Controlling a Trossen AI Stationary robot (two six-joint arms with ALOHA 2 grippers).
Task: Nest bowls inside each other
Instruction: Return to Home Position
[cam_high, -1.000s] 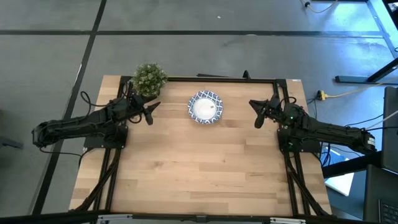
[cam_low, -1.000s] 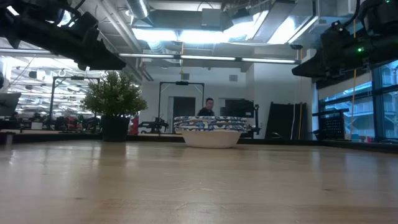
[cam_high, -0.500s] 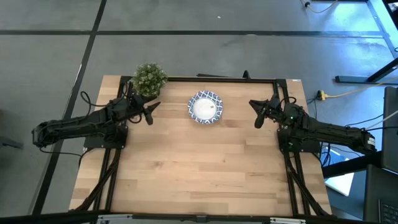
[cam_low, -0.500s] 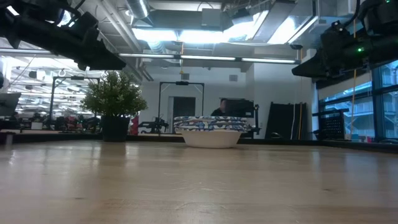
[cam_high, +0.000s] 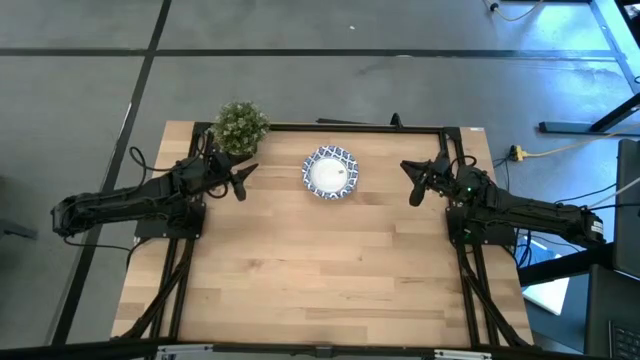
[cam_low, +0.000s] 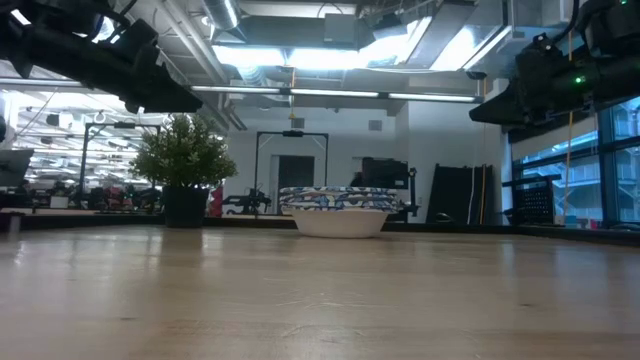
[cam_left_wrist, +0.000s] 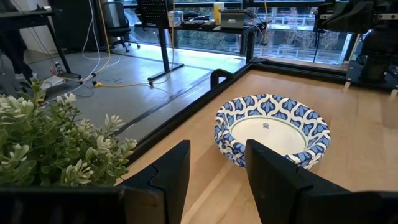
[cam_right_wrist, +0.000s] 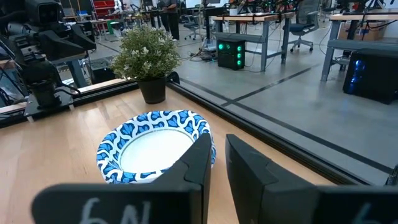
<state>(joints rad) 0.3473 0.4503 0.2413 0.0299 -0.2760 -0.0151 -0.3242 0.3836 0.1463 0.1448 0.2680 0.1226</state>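
Note:
The bowls (cam_high: 330, 172) show as one blue-and-white pile, white inside, resting on its base at the far middle of the wooden table (cam_high: 320, 270). The pile also shows in the low view (cam_low: 338, 212) and both wrist views (cam_left_wrist: 272, 130) (cam_right_wrist: 155, 149). My left gripper (cam_high: 243, 180) (cam_left_wrist: 217, 180) hovers open, raised to the left of the bowls and aimed at them. My right gripper (cam_high: 410, 183) (cam_right_wrist: 217, 174) hovers raised to their right, its fingers shut to a narrow slit with nothing between them.
A small green potted plant (cam_high: 240, 125) (cam_low: 185, 165) stands at the far left corner, close behind my left gripper. A black rail (cam_high: 350, 126) runs along the table's far edge. The near half of the table is bare wood.
Both arms and the bowls have kept still. A person in the room beyond the table has moved almost out of sight.

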